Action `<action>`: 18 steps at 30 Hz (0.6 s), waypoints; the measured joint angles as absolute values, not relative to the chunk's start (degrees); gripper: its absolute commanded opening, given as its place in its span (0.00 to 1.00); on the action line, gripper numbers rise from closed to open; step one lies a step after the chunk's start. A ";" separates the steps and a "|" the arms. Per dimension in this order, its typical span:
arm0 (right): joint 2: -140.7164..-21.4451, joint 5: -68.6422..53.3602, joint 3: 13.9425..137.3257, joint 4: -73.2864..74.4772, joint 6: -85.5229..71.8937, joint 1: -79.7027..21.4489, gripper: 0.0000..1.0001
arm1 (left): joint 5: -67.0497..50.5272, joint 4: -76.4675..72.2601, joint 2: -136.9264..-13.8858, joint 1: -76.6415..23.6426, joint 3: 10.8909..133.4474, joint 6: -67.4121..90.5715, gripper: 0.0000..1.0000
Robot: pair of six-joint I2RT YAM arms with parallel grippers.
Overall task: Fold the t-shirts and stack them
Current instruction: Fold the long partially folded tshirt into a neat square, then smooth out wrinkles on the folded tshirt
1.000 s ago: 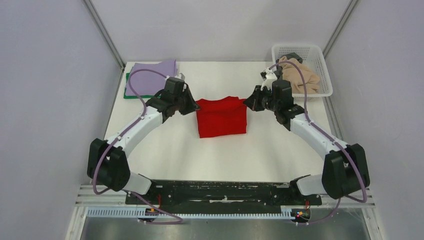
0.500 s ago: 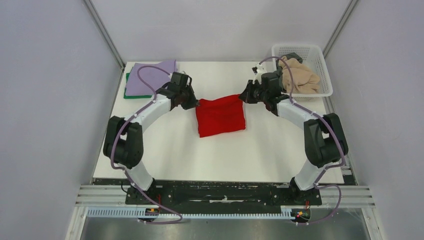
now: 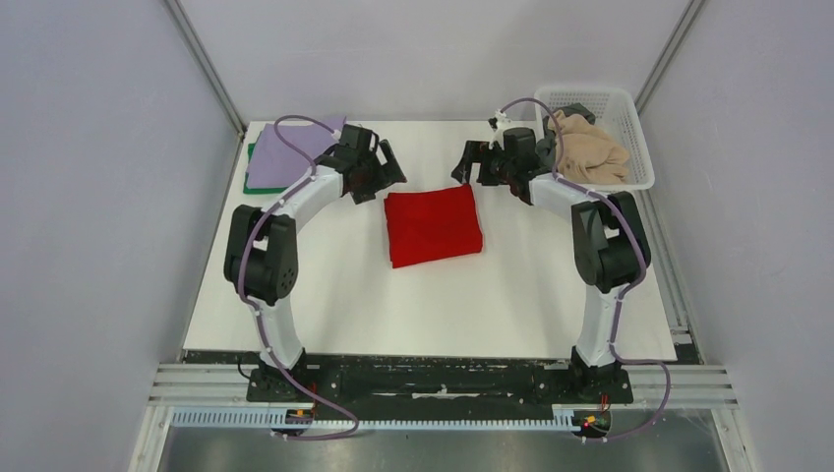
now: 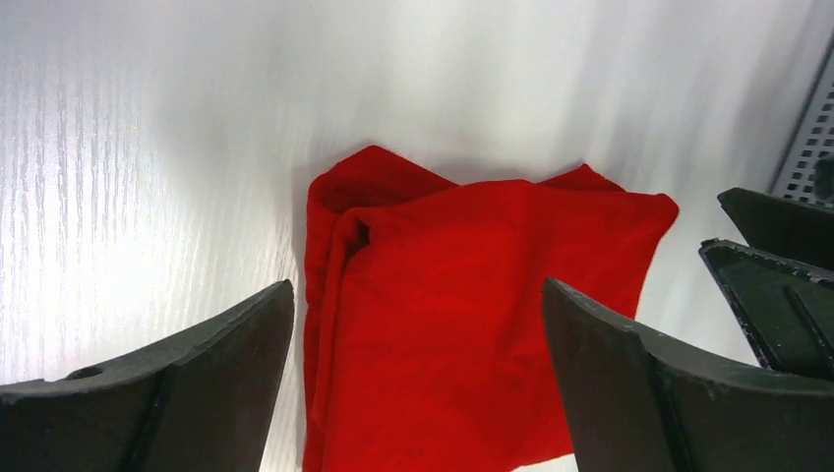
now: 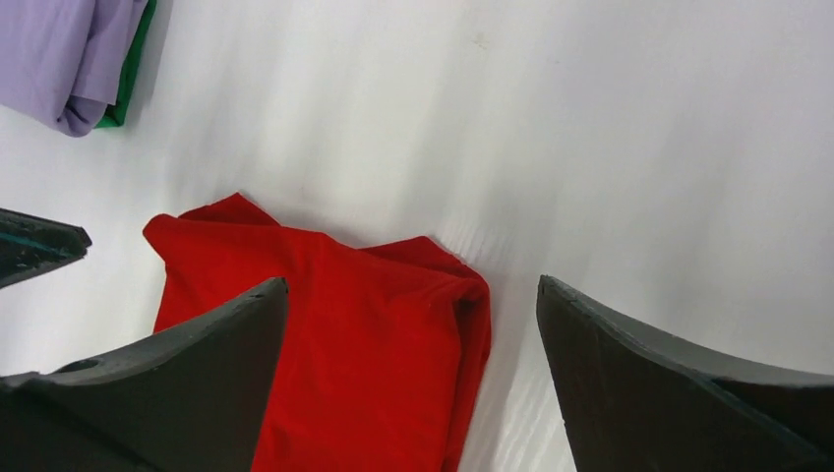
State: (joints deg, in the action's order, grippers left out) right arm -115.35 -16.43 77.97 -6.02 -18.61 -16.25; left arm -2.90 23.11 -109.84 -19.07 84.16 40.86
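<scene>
The bright red t-shirt (image 3: 433, 224) lies folded into a rough square at the table's middle, flat on the white top. My left gripper (image 3: 386, 169) hovers open just off its far left corner; in the left wrist view the red t-shirt (image 4: 472, 315) shows between the spread fingers of the left gripper (image 4: 417, 295), untouched. My right gripper (image 3: 469, 165) hovers open off the far right corner, and the right wrist view shows the red t-shirt (image 5: 364, 344) below the right gripper (image 5: 413, 285). The folded lilac t-shirt (image 3: 295, 152) rests on the green t-shirt (image 3: 258, 183) at the far left.
A white lattice basket (image 3: 637, 138) stands at the far right corner with a beige cloth (image 3: 590, 152) heaped in it. Grey walls close in the table on three sides. The lilac t-shirt (image 5: 59, 59) and the green t-shirt's edge (image 5: 128, 93) show in the right wrist view.
Both grippers, shut on the red t-shirt's far corners before, have opened and drawn back toward the far side. The shirt now lies free, and both arms stretch further out.
</scene>
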 measured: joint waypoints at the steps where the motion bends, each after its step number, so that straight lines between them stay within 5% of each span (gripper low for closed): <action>1: -114.89 -16.64 77.91 -5.91 -18.24 -16.19 0.98 | -3.05 22.94 -109.45 -18.96 84.12 40.86 1.00; 11: -99.92 -27.66 58.35 -14.90 -21.12 -19.99 0.98 | -11.94 14.50 -106.76 -20.14 79.92 41.58 1.00; 18: -99.74 -34.72 47.59 -27.09 -26.63 -22.26 0.98 | -10.44 11.94 -118.30 -20.36 84.12 43.22 1.00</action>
State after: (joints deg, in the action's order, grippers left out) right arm -99.74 -34.72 47.59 -27.09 -26.63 -22.26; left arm -10.44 11.94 -118.30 -20.36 84.12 43.22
